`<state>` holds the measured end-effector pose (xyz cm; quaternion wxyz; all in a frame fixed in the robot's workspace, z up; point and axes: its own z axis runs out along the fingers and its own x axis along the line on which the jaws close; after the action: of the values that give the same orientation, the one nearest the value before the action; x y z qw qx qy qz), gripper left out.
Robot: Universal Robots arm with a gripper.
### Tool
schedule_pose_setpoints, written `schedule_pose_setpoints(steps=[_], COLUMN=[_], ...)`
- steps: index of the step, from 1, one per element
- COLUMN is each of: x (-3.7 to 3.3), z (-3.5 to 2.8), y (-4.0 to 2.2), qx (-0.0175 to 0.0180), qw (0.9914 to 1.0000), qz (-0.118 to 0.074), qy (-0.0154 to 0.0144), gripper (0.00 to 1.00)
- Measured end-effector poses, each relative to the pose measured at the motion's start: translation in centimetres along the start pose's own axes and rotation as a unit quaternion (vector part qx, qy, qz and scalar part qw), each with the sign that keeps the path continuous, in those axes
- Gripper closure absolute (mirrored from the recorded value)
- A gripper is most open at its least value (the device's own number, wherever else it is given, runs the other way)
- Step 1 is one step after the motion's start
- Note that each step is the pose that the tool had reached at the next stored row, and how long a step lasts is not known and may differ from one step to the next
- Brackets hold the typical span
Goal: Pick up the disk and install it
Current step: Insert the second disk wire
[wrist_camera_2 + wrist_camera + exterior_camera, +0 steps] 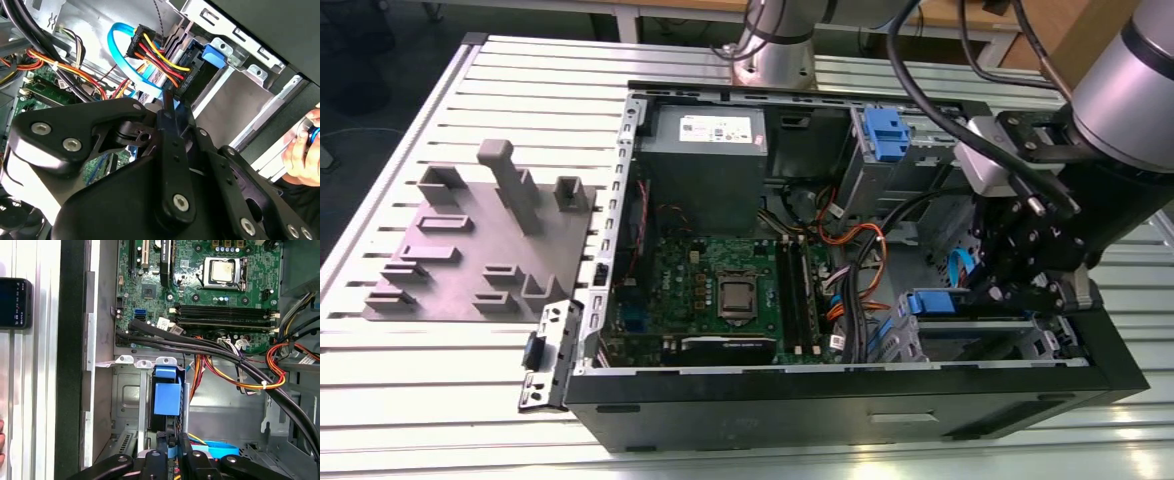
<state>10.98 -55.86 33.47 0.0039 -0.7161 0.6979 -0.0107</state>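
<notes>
Our gripper (173,442) has its jaws pinched on the dark edge of the disk (167,395), whose long side runs straight from them into the drive bay (127,400).

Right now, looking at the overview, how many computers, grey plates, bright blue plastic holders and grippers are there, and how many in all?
Open computer case: 1
Grey plate with upright posts: 1
Blue plastic holders: 2
Gripper: 1
Total: 5
</notes>
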Motion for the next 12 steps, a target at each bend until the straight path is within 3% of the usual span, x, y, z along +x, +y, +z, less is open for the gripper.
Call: schedule_pose_setpoints(steps=[8,11,12], x=[-0.03,-0.03,-0.03], z=[-1.41,-1.45,-1.46], y=[-0.03,-0.03,-0.03], qx=[0.0000,0.0000,-0.0001], qw=[1.00000,1.00000,1.00000], qz=[0.000,0.000,0.000], qy=[0.0000,-0.0002,-0.0002], gripper=[0.77,0.78,0.85])
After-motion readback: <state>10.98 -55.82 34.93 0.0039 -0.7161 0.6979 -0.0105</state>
